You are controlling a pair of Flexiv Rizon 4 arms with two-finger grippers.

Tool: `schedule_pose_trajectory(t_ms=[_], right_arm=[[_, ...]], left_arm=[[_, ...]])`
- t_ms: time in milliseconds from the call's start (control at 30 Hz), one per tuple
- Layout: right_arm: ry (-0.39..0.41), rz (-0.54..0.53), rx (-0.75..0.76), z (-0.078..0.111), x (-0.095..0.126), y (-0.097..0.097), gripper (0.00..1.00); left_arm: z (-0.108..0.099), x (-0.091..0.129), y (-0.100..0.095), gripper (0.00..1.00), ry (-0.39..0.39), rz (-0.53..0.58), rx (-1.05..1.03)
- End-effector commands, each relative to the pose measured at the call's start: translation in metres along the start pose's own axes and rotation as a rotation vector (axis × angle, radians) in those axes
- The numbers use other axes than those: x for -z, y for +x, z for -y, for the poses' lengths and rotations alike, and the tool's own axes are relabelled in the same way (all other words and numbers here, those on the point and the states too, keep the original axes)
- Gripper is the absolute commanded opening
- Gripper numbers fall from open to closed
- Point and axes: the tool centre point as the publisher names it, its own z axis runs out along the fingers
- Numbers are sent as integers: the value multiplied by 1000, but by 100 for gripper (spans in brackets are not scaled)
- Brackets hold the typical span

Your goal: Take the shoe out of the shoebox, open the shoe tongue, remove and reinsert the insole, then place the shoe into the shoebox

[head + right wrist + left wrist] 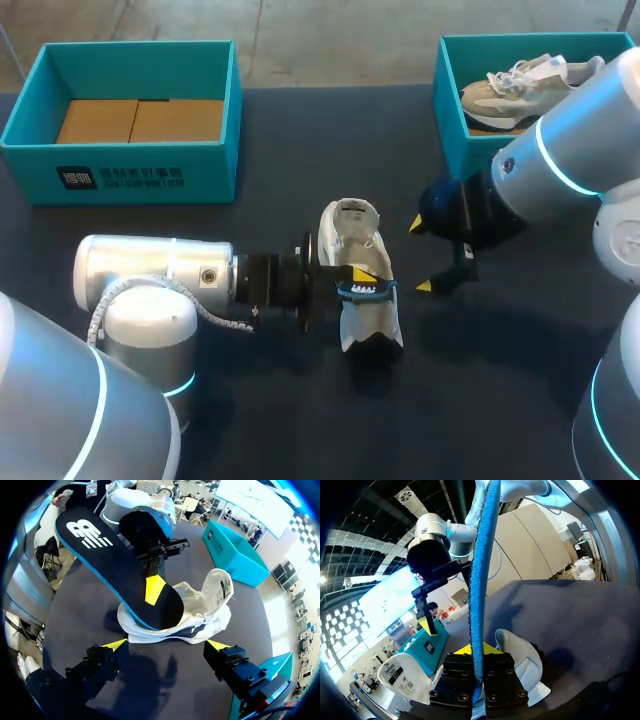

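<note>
A white shoe [350,235] [205,605] lies on the dark table at the middle, its tongue folded open. My left gripper [365,283] [477,650] comes in from the left over the shoe and is shut on the black insole [115,565] with a blue edge [482,570]. One end of the insole rests at the shoe's opening; the other end rises above it. One yellow fingertip [155,590] of that gripper presses on the insole's black face. My right gripper [421,256] [166,645] stands open and empty just right of the shoe.
A teal shoebox [120,170] with cardboard on its floor stands at the back left. A second teal shoebox [450,110] at the back right holds another pale shoe [520,85]; my right arm passes in front of it.
</note>
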Motion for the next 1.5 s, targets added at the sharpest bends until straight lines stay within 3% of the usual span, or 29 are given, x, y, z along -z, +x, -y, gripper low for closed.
schedule_pose_trajectory(t_ms=[33, 367, 433, 1167, 1267, 1333, 1367, 1500], right_arm=[[0, 3, 0, 0, -1, 1, 100], [0, 3, 0, 0, -1, 1, 100], [0, 3, 0, 0, -1, 1, 100], [0, 3, 0, 0, -1, 1, 100], [0, 3, 0, 0, -1, 1, 100], [0, 3, 0, 0, -1, 1, 100], [0, 3, 0, 0, -1, 1, 100], [0, 3, 0, 0, -1, 1, 100]], left_arm=[[-2, -2, 1, 0, -6, 4, -1], [-7, -3, 2, 2, -17, 12, 4], [-5, -2, 0, 20, -15, 19, 4], [18, 15, 2, 25, 13, 60, -6], [20, 20, 4, 22, 3, 65, -6], [19, 22, 5, 4, -3, 63, -8], [17, 23, 7, 0, -15, 54, -18], [11, 21, 9, 0, -21, 41, -41]])
